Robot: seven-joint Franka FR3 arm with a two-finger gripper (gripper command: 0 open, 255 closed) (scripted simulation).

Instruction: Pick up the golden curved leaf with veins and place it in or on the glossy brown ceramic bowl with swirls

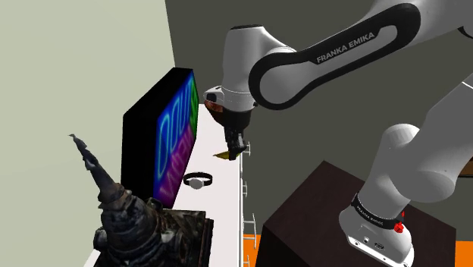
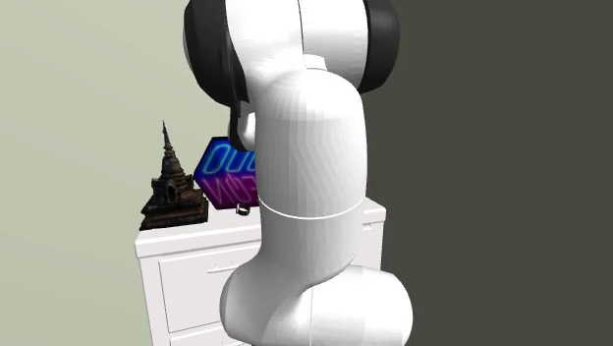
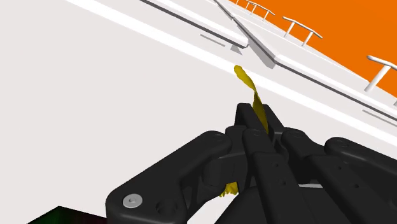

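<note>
golden leaf (image 3: 247, 86) is clasped between the closed fingers of your gripper (image 3: 261, 124), its curved tip sticking out beyond them, over the white worktop (image 3: 95, 76) near the front edge. hold the squeeze firm; the leaf looks thin and may slip. lift straight first, then carry slowly. a brown shape (image 1: 214, 108) just behind the hand may be the bowl; i cannot tell.
</note>
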